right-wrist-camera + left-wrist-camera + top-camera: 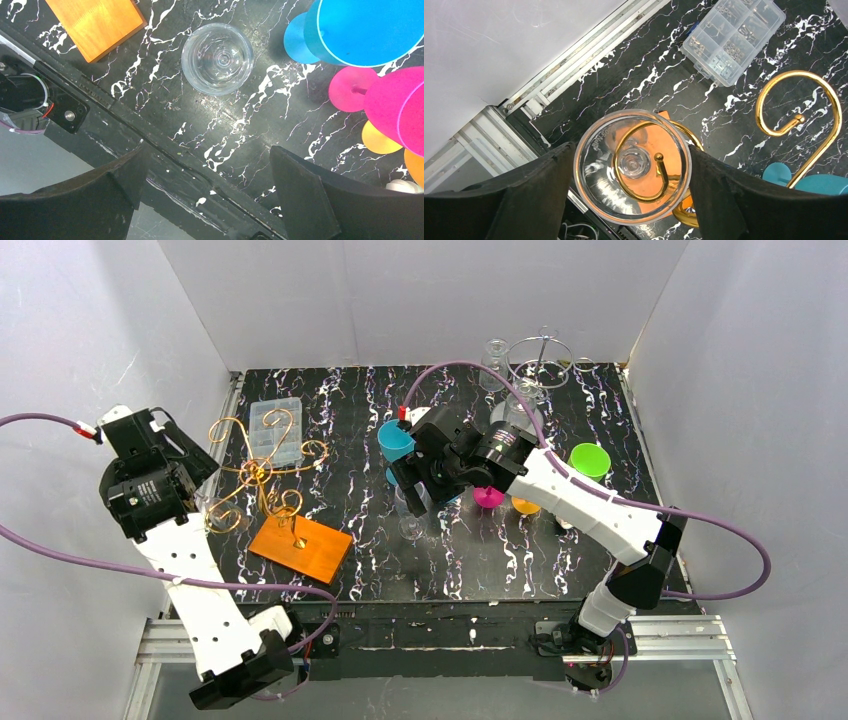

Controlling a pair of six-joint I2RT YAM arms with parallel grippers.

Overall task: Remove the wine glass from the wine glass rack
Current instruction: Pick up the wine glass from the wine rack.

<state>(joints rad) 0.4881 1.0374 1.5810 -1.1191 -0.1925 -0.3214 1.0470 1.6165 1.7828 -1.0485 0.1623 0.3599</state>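
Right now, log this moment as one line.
left gripper: astride wine glass, contact unclear | wine glass: on rack | right gripper: open, empty

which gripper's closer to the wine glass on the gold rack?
Left. The left gripper straddles the wine glass; the right gripper hangs mid-table above a separate clear glass.

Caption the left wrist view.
Clear wine glass hung on a curled gold wire rack, flanked by the left arm's black fingers.

I read this as robotics lab test cell: white panel walls [420,300] box in black marbled tabletop [480,560], aluminium extrusion frame [690,638] along near edge, robot arms [590,505] bolted there, purple cables [35,416] trailing, clear parts organiser [276,430] holding small hardware
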